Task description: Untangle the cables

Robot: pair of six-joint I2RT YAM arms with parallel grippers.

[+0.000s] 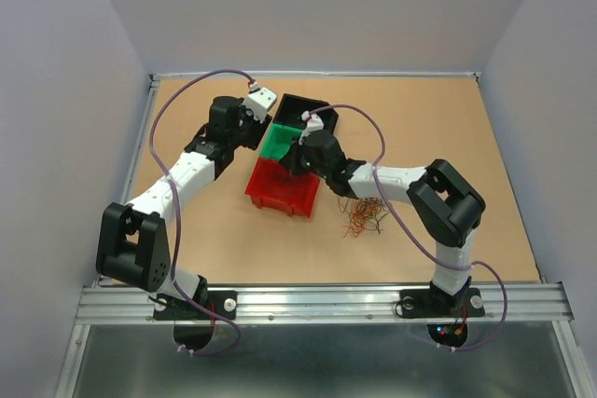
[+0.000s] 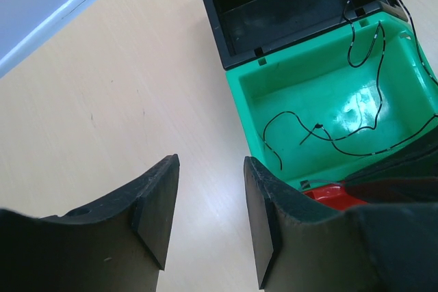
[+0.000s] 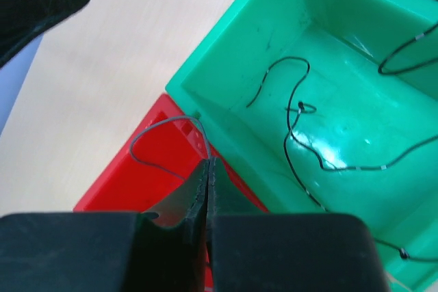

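being clamped shut on a thin grey wire, the right gripper is poised over the red bin, likely for sorting. the left gripper is held clear at the bin's eleven o'clock, jaws apart, empty. the cables are heaped at its four o'clock.

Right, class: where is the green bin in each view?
Top external: green bin at centre, between black bin and red bin.
Left wrist: green bin at right, beyond the left hand.
Right wrist: green bin upper right, beyond the right hand pinching a grey wire.
Shared landmark: red bin beside it.
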